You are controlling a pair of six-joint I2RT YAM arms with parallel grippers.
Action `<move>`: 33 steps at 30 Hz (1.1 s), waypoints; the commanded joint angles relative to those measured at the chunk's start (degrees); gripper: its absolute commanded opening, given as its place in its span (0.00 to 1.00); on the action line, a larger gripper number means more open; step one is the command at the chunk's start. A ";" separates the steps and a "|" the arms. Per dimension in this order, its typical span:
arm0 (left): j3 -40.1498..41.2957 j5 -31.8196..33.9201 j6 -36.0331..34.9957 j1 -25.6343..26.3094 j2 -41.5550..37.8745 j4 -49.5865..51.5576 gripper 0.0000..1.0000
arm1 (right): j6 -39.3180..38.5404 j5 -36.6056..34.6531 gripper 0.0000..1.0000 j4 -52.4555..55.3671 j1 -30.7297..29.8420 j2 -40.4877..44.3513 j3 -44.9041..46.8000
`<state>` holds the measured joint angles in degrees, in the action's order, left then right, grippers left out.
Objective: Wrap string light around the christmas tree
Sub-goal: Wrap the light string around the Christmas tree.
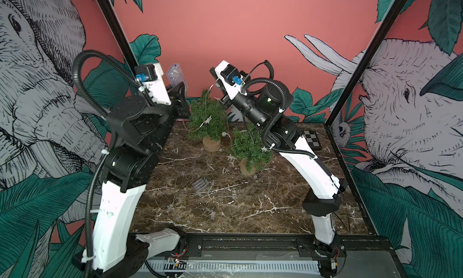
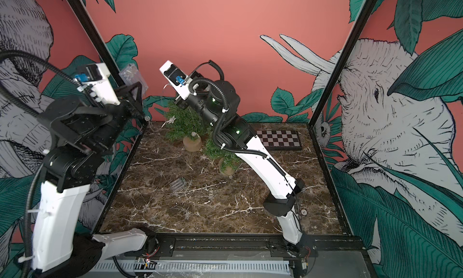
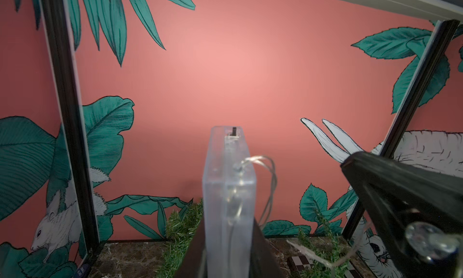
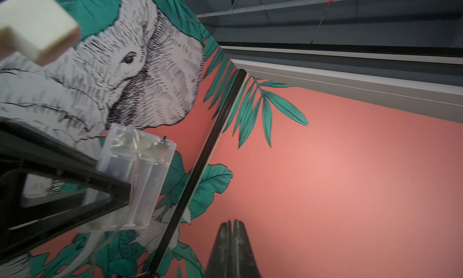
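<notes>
Item: string light [image 1: 208,119], thin clear wire with small star and bulb lamps.

Location: We find part of it draped over the back tree [image 1: 207,111], which stands near the far edge of the counter [image 1: 225,209]. A few lamps reach the front tree [image 1: 249,145], which stands nearer the middle. One end runs up to a clear battery box [image 3: 229,189] held in the air above the far left corner.

Holders: The left gripper [image 3: 228,241] has its fingers [image 3: 195,254] clamped on the flat sides of the box. The right gripper [image 4: 231,225] is raised above the back tree with its fingers pressed together. We cannot tell whether a strand is pinched between them.

Handling, as we judge it:
- The wire is light, limp and a little springy, so it is likely to snag on the needles.
- The lamps look fragile.
- The box is stiff and smooth, and it is the heaviest part.

Where to grip: We would take the box by its broad faces, and the wire between lamps, never on one.

Caution: Both trees look light on their small round bases, so a taut pull could tip them.

Also present: a ribbed clear piece [image 1: 201,184] near the counter's middle, and a checkered board [image 2: 279,139] by the far right corner.
</notes>
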<state>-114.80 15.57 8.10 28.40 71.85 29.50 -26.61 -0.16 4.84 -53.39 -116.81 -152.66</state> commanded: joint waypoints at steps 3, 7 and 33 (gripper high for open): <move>-11.84 -6.75 -0.57 -0.28 10.12 -0.91 0.00 | 7.70 -4.21 0.00 -11.86 8.34 -2.25 -3.08; -22.01 -9.37 -0.46 -0.28 18.02 0.15 0.00 | 9.28 -4.07 0.00 -12.58 13.02 -2.70 -2.72; -30.74 -3.74 -5.54 -0.28 25.18 -0.93 0.00 | 29.89 6.13 0.00 -16.20 21.84 -15.38 -5.29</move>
<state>-145.10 10.39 3.62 28.40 99.59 30.30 0.54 8.78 -8.56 -32.84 -133.27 -156.51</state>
